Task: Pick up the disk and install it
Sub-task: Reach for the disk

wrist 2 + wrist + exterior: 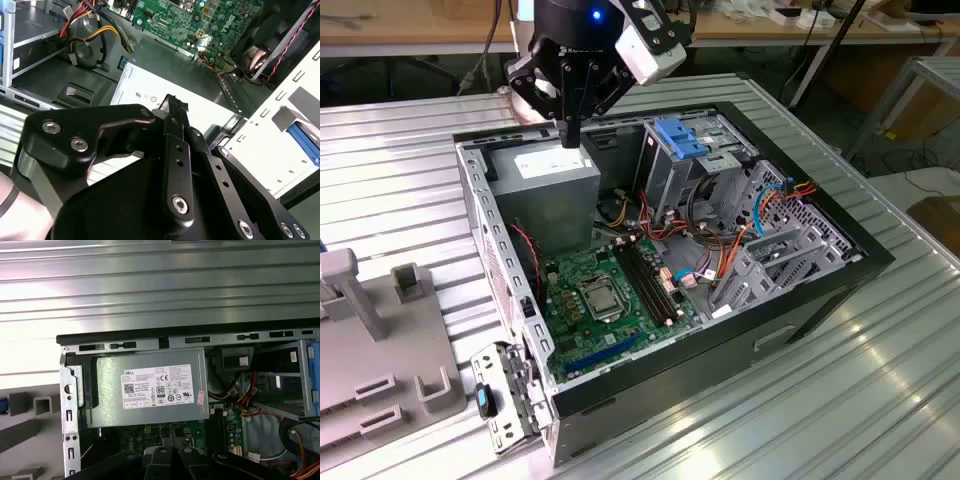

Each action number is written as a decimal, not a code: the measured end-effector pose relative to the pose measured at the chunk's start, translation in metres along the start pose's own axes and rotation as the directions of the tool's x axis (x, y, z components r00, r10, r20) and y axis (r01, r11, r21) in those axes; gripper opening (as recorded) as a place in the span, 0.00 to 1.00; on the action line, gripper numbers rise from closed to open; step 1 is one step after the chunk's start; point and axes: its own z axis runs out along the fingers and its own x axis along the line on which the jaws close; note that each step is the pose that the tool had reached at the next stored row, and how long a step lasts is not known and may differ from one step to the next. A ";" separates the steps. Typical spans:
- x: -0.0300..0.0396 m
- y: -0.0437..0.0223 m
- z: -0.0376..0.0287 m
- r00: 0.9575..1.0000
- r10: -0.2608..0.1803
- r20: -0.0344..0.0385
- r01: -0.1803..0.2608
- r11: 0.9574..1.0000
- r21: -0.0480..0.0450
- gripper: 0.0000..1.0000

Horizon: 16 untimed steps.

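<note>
- Hovering in the upper middle of the exterior view, the gripper (570,140) has its fingers pressed together with nothing between them. Arriving at the disk clenched like this, it would shove the disk rather than take it.
- Directly beneath the fingertips, with a clear gap, sits the power supply (555,180). A straight drop from here would drive the tips into its labelled lid.
- Toward the middle right of the exterior view, a tangle of red and orange cables (720,255) lies loose over the board. A finger or a carried load passing low there could hook a wire and drag a connector out.
- At the upper centre-right stands the drive cage (665,170), topped by a fixed blue bracket (680,135). Its colour invites a mistaken grab. When the disk goes in, a crooked approach would probably jam the rails against the cage.
- Along the exterior view's left side of the computer, the perforated case wall (480,215) rises between the gripper and the table outside. A sideways move made too low would strike its rim.
- Farthest off, the disk (302,142) shows in the second wrist view as a blue edge beyond that wall, outside the case, near the grey stand (360,320) at the exterior view's lower left. Most of it is hidden, so how it rests cannot be told. A grip set on one rail alone might tip it.
</note>
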 end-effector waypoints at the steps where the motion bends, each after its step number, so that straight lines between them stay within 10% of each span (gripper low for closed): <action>1: 0.0006 0.0000 -0.0001 1.000 0.000 0.000 0.000 1.000 0.000 0.11; 16: 0.0285 0.0017 -0.0006 1.000 0.000 0.000 0.000 1.000 0.000 0.11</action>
